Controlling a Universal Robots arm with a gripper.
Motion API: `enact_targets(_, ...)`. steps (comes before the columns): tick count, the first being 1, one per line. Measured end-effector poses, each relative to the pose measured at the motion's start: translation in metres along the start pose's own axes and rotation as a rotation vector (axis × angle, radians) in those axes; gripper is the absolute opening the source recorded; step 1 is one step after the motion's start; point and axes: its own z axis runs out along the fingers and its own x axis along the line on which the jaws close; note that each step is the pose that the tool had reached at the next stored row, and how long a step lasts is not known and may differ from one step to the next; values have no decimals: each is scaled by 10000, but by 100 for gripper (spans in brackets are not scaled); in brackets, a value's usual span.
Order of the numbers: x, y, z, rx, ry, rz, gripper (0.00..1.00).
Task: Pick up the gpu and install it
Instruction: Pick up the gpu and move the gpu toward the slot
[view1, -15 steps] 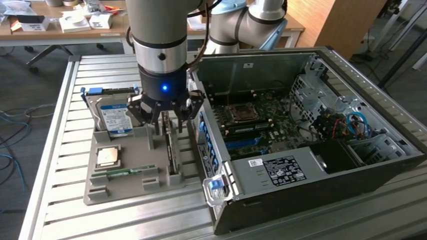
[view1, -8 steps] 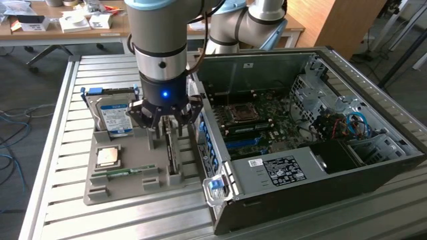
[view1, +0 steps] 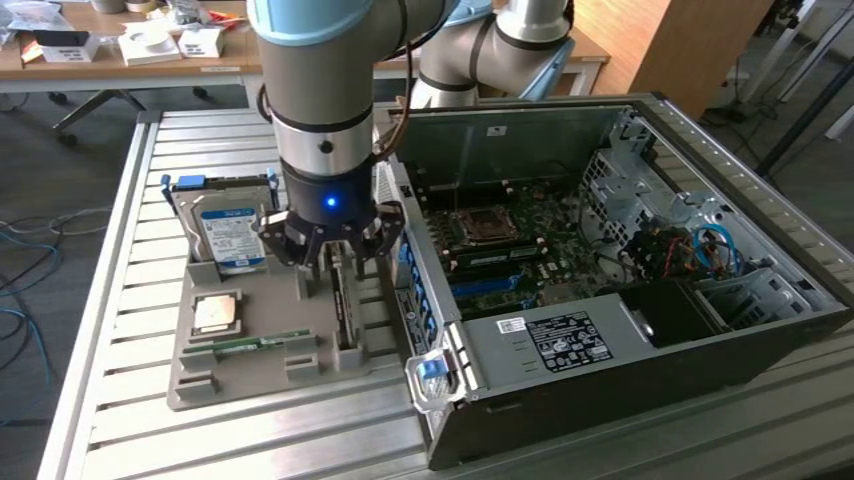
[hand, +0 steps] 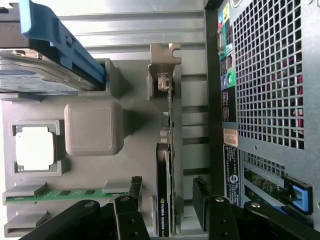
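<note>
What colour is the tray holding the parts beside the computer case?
Grey. The tray shows best in the exterior view.

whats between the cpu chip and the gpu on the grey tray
In the wrist view, a raised grey block of the tray stands between the cpu chip and the gpu, which sits on edge in its slot.

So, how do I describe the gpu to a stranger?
Start at the open computer case; beside it on the exterior view's left lies a grey tray. The gpu is the thin dark card standing on edge in the tray slot nearest the case, unlike the blue-labelled hard drive and the green memory stick.
</note>
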Motion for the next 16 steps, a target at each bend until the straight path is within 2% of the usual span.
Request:
enact_targets(6,3,-5,108,0,-1,1,53)
enact_targets(11,4,-6,121,1,1,0,53)
enact_targets(16,6,-9,188,0,-1,0,53)
